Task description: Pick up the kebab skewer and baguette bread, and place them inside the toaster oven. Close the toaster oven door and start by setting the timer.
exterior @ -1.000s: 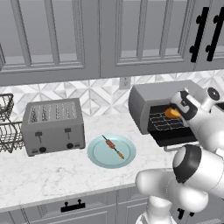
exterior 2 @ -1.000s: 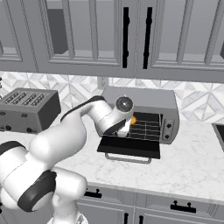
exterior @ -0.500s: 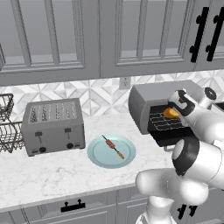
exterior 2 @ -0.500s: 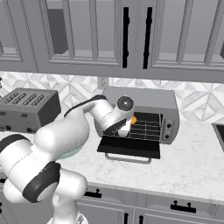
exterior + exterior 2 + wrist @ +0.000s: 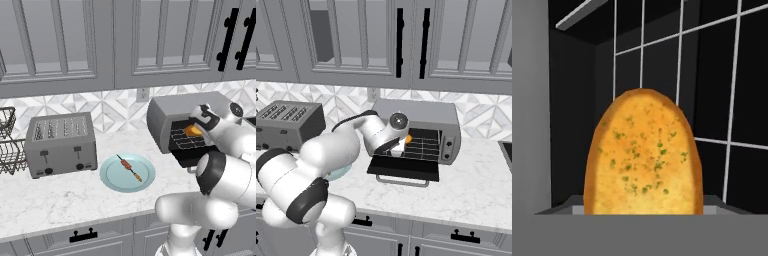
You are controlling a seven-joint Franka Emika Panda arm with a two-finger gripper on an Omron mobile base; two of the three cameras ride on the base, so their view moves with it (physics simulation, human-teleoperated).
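No text, label, brand, number or sign can be read anywhere: none on the wide grey metal toaster oven (image 5: 421, 129) or the grey four-slot toaster (image 5: 62, 143).

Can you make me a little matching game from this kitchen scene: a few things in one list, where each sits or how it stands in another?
Things:
1. kebab skewer
2. baguette bread
3. toaster oven door
4. four-slot toaster

Places or states:
A. folded down flat, open
B. lying on the light blue plate
C. at the mouth of the toaster oven, before the wire rack
D. standing on the counter left of the plate

Pairs: 1-B, 2-C, 3-A, 4-D
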